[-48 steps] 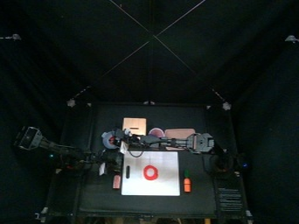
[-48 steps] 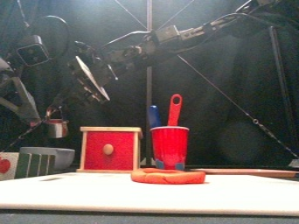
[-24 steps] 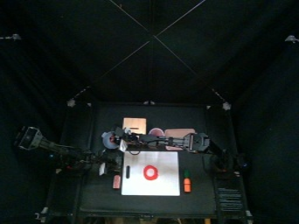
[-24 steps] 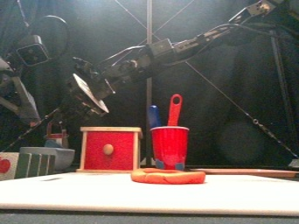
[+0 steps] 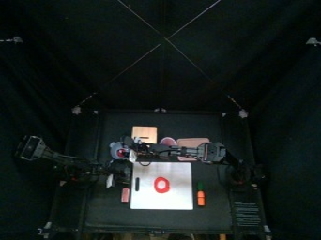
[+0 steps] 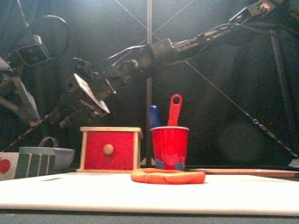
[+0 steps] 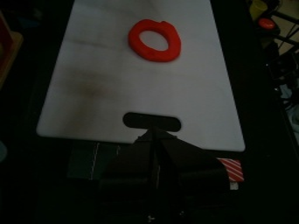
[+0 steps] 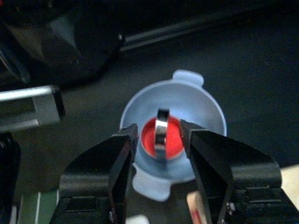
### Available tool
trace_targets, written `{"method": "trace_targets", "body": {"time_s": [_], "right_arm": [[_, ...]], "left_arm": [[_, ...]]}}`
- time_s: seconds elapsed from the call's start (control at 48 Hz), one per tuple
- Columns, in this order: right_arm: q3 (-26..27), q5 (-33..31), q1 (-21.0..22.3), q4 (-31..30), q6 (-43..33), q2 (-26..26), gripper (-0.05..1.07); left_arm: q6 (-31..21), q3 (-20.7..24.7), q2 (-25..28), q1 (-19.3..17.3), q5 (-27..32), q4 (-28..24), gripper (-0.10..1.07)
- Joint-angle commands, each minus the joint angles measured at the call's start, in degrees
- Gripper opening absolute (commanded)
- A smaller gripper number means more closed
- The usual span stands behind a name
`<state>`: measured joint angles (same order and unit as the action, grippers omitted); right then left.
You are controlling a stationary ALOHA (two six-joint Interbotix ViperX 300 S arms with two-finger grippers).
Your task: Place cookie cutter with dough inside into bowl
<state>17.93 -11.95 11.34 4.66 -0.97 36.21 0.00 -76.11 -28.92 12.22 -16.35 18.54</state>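
- While the right gripper (image 8: 156, 144) is hanging over the bowl (image 8: 176, 131), its jaws are standing wide apart, gripping nothing
- cookie cutter (image 8: 160, 137) is lying inside the bowl, red dough filling it
- dough (image 7: 156, 39) ring is lying flat on the white board (image 7: 105, 87)
- left gripper (image 7: 158, 166) is hovering at the board's edge; jaw gap unreadable, nothing visibly held

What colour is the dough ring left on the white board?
Bright red. The dough ring shows best in the left wrist view, lying flat on the white board.
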Motion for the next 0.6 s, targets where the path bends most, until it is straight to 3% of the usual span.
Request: {"method": "trace_targets", "body": {"time_s": [0.0,0.229,0.417,0.583], "right_arm": [[-1.85,-1.67,0.44,-1.23,0.09,-7.03,0.80],[-17.31,-0.62,0.09,-1.23,-0.18,-18.02,0.80],[-34.89,11.51,0.00,3.78,-0.09,-27.95,0.80],[-44.21,18.46,-1.76,4.83,-0.09,-33.40,0.80]], "left_arm": [[0.18,0.70,-0.09,-0.26,-0.35,-0.18,0.49],[0.18,1.85,0.00,-1.32,-0.97,-0.88,0.49],[0.18,2.55,0.00,-2.37,-1.14,-1.76,0.49],[0.09,2.81,0.35,-3.16,-1.14,-1.76,0.49]]}}
